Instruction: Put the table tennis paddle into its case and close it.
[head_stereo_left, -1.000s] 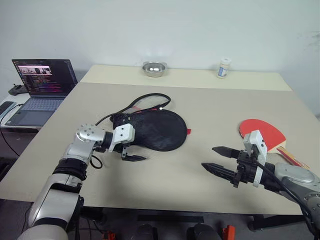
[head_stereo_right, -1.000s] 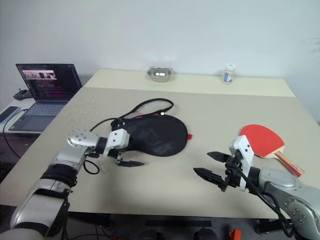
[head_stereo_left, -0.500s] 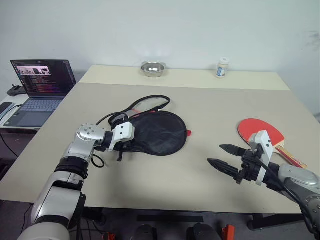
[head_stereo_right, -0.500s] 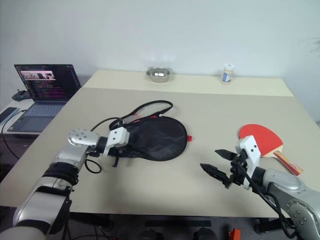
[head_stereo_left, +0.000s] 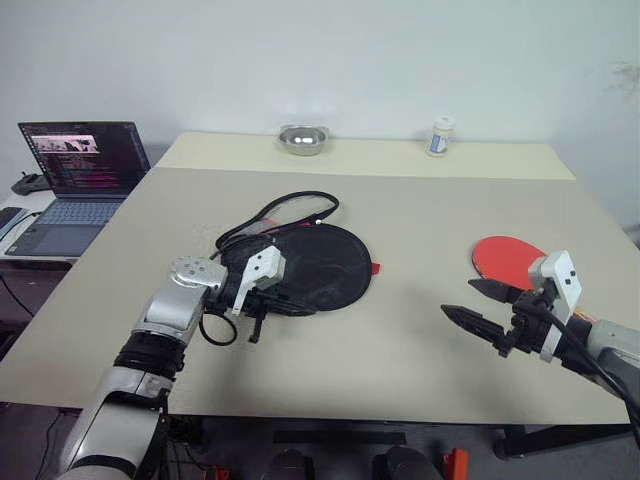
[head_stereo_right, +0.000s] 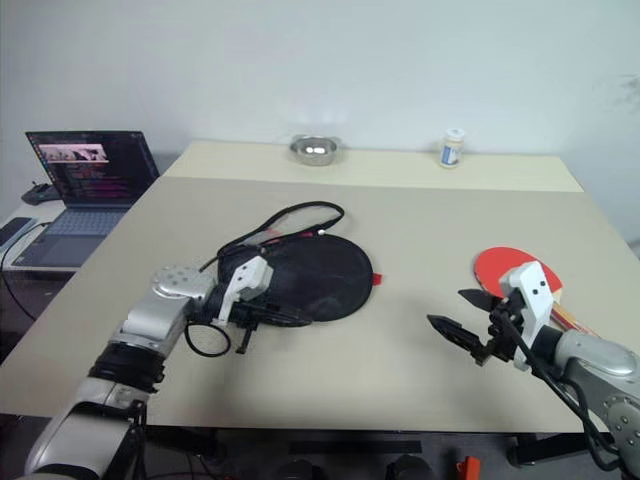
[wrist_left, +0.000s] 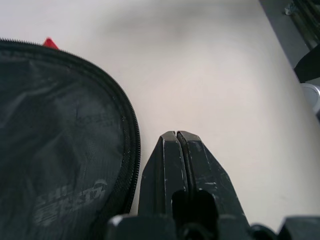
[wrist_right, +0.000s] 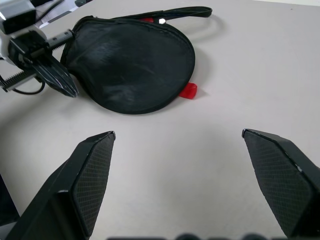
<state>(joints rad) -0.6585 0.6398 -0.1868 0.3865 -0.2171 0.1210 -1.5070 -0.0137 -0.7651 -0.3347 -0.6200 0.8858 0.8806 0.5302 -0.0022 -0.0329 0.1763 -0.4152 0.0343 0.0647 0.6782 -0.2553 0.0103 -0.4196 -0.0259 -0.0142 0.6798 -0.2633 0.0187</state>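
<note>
Beige table: the case, black face up, is seen mid-table. Beside its near edge the left gripper is pressed closed, empty. Right gripper is spread wide near the table tennis paddle.

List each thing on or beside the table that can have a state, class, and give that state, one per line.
Black soft paddle-shaped zip case: flat on table, black face up.
Red-faced table tennis paddle: lying outside the case.
Left gripper: shut, empty, beside case edge.
Right gripper: open, empty.
Laptop: lid open, screen lit.
</note>
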